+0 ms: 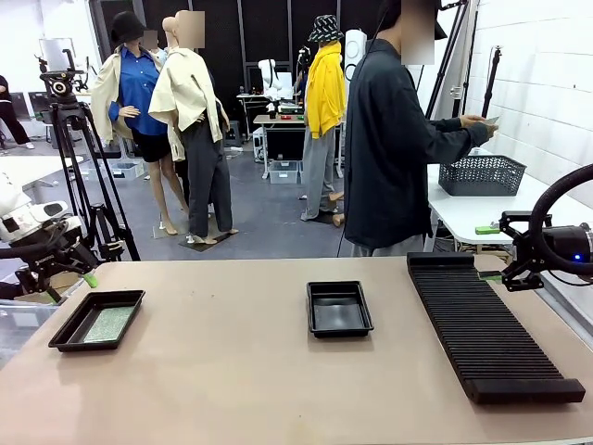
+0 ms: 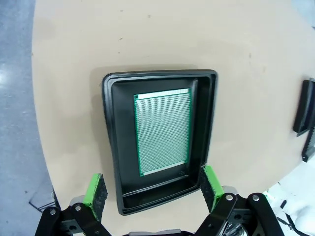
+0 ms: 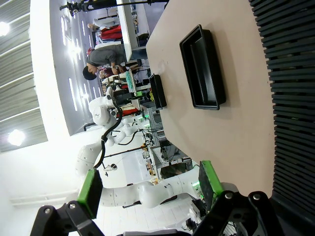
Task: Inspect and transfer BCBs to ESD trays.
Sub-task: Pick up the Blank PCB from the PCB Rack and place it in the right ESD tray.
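Observation:
One ESD tray [image 1: 67,336] lies at the table's left end with a green BCB [image 1: 109,323] flat on its floor. From above, the left wrist view has that tray [image 2: 110,147] and the BCB [image 2: 162,130] under my left gripper [image 2: 152,186], which hangs open above the tray's near end, touching nothing. In the front view the left gripper [image 1: 79,275] hovers just beyond the tray's far corner. A second ESD tray [image 1: 339,308] sits empty mid-table, also seen from the right wrist [image 3: 203,69]. My right gripper [image 1: 488,252] stands open and empty, turned sideways at the far end of the rack.
A long black ribbed rack [image 1: 486,324] fills the table's right side. The person [image 1: 384,148] stands at the far edge, turned right, holding a thin flat piece [image 1: 482,120] above a grey mesh basket [image 1: 482,174] on a white side table. A tripod [image 1: 74,167] stands behind the left arm.

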